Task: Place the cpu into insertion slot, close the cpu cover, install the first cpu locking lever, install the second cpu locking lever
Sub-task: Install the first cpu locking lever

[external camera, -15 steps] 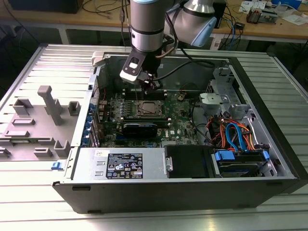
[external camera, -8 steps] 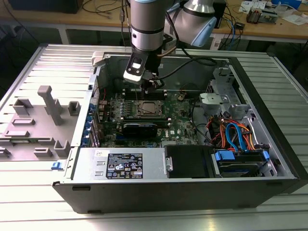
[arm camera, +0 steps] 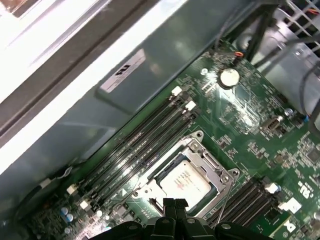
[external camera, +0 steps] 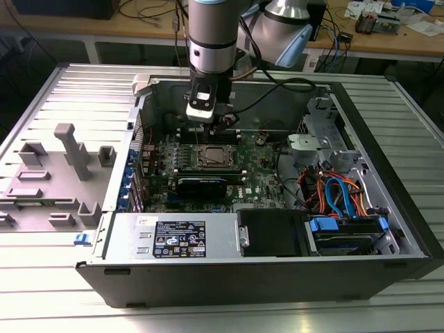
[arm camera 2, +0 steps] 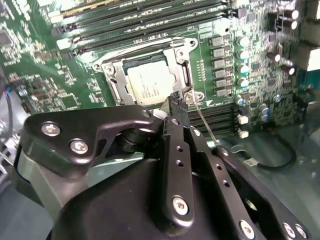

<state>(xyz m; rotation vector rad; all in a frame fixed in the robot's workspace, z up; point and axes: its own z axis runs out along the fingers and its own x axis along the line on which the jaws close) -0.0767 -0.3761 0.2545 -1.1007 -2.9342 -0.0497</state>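
Second wrist view had the cpu sitting in the insertion slot, cpu cover down over it, memory slots on both sides; hand pinched closed, nothing visibly gripped, right beside the cover's corner.

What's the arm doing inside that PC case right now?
A Universal Robots arm is reaching into the open computer case, its end effector down at a corner of the insertion slot. The cpu already sits in the slot, with the cpu cover lying closed around it. One thin wire locking lever stands beside the end effector and looks unlatched.
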